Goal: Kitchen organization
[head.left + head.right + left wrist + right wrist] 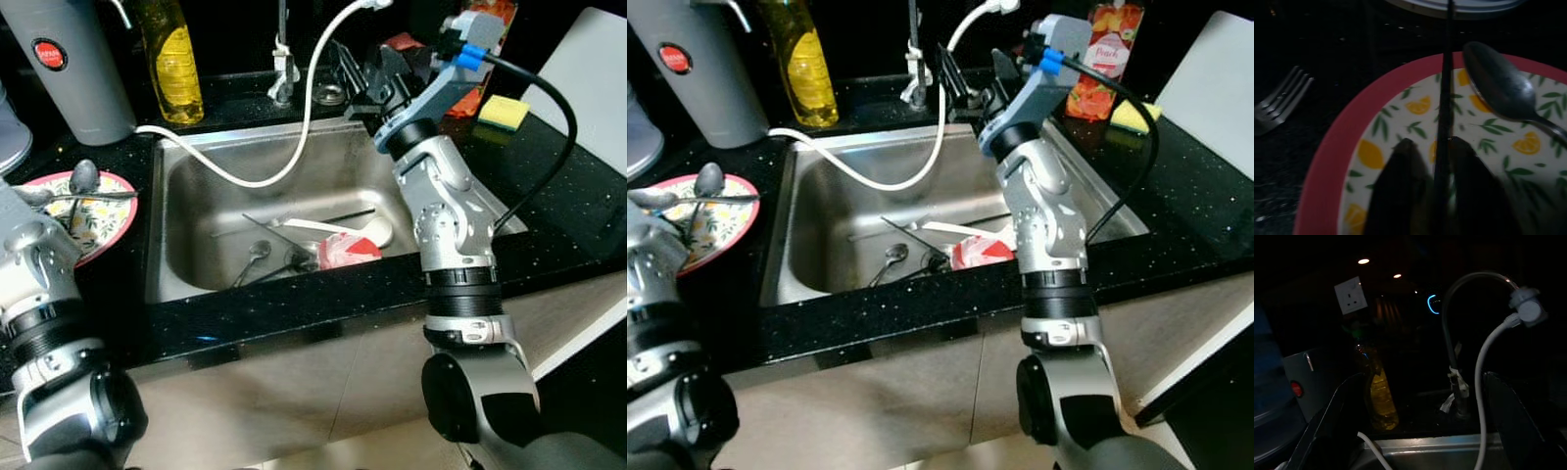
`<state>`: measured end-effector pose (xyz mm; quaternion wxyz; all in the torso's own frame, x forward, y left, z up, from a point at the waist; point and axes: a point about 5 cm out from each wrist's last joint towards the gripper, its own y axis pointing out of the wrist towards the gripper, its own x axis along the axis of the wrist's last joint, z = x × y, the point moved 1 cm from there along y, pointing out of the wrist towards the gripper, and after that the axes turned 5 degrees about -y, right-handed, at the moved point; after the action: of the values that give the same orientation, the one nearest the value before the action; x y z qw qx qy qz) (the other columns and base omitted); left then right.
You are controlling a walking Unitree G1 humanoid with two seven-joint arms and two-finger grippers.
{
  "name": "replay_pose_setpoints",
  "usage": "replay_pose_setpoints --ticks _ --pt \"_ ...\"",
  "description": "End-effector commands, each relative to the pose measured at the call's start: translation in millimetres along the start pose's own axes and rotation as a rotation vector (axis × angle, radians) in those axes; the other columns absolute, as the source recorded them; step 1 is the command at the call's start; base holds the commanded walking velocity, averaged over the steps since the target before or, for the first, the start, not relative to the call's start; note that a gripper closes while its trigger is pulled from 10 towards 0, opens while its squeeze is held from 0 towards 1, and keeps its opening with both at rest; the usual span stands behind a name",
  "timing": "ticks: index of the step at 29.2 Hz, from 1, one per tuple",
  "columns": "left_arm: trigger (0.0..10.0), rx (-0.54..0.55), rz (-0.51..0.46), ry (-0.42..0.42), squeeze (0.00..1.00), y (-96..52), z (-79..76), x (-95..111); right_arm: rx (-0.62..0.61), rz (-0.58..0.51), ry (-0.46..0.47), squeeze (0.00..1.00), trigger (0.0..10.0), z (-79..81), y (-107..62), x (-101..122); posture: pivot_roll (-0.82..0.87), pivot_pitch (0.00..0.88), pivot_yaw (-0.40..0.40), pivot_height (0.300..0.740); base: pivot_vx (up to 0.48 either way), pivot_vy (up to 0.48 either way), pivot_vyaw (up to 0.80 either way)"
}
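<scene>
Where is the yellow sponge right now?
The yellow sponge lies on the black countertop behind the steel sink's far right corner, beside the orange peach carton.

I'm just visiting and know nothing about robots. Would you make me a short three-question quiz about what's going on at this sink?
1. True or false: the right gripper is raised over the back of the sink with its fingers spread.
2. What does the left gripper pinch above the plate?
A. a thin dark utensil
B. the sponge
C. the hose
3. Fill in: the spoon lies on the ______.

Key: 1 true; 2 A; 3 plate.
</scene>
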<state>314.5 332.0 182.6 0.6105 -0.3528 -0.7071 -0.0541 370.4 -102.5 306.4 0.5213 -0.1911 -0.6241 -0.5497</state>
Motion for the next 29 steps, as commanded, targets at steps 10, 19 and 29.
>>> replay_pose_setpoints --ticks 10,19,29 --pt "0.0 0.081 0.1 0.066 0.0 4.9 23.7 -33 0.0 -0.014 0.014 0.0 10.0 2.4 2.5 3 0.19 0.0 0.034 0.74 0.0 0.0 0.0" --pt "10.0 -0.368 -0.436 0.142 0.0 -47.6 -40.0 45 0.012 -0.021 0.03 0.0 10.0 6.7 6.9 2 0.21 0.0 0.032 0.74 0.0 0.0 0.0" --pt "10.0 -1.186 -0.126 0.443 0.0 -141.0 -104.8 -29 -0.017 -0.017 0.011 0.0 10.0 -1.2 4.2 2 0.19 0.0 0.031 0.74 0.0 0.0 0.0"
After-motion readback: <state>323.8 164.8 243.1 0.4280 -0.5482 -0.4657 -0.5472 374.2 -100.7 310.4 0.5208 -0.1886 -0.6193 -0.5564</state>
